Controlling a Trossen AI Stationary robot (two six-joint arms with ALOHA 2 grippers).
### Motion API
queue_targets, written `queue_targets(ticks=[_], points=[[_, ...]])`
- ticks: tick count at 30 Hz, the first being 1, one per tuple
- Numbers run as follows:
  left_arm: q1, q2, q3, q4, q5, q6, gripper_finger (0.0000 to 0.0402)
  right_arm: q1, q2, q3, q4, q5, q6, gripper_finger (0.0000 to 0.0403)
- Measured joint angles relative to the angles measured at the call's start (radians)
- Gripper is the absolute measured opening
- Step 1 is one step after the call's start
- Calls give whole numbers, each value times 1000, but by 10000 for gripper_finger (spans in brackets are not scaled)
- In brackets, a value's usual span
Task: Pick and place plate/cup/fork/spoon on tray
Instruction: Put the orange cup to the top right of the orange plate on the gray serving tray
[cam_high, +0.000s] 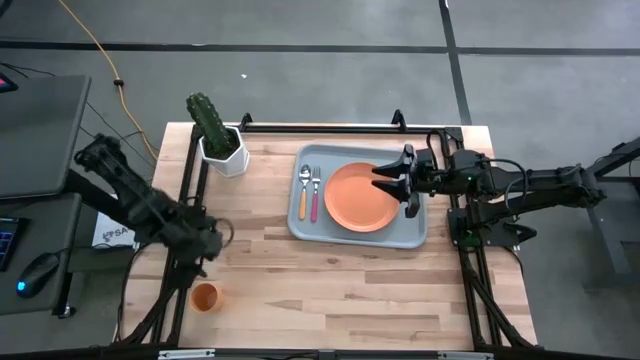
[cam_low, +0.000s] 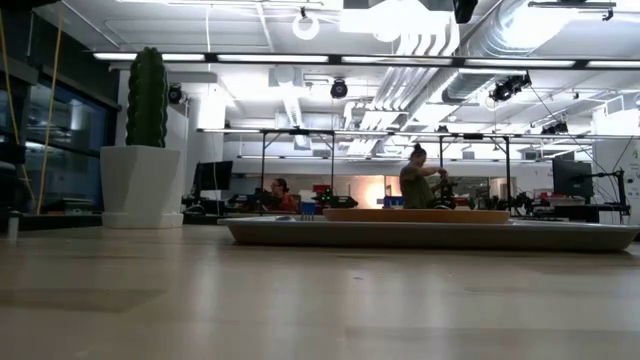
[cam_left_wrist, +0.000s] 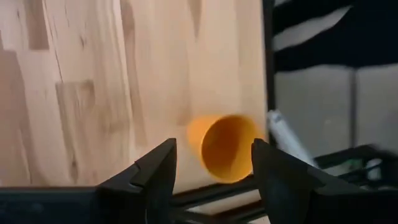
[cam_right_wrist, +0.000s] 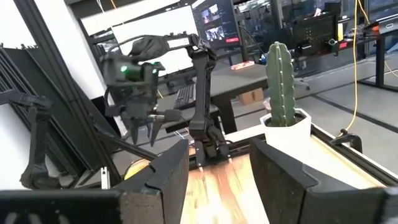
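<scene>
The cup (cam_high: 205, 297) is the one piece not yet on the tray (cam_high: 420, 236) — it stands upright on the bare table at about 7 o'clock, near the front-left corner and well apart from everything else. The plate (cam_high: 358, 197), spoon (cam_high: 304, 192) and fork (cam_high: 315, 192) already lie on the tray, at roughly 1 o'clock from the table's middle.

The left gripper (cam_high: 207, 243) hangs just behind the cup, fingers apart and holding nothing; in the left wrist view the cup (cam_left_wrist: 225, 147) sits beyond the gap between them. The right gripper (cam_high: 400, 182) waits over the tray's right end, fingers apart, also empty.

The cup looks a light, stiff plastic tumbler (smooth-walled, so likely slippery, and easy to tip with a nudge). My guess is the safest hold is across the wall just below the rim — squeezed gently, since thin plastic may flex.
</scene>
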Motion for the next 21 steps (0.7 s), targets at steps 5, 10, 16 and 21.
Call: queue_targets(ticks=[5,10,16,21], points=[[-159,26,-109,15,-94,-83,193,0,0,0,-7,0,0,162],[-236,40,-224,173,-99,-164,192,0,0,0,-7,0,0,162],[-274,66,-310,259,-103,-210,192,0,0,0,-21,0,23,162],[-284,104,-351,271,-106,-251,192,0,0,0,-50,0,36,162]])
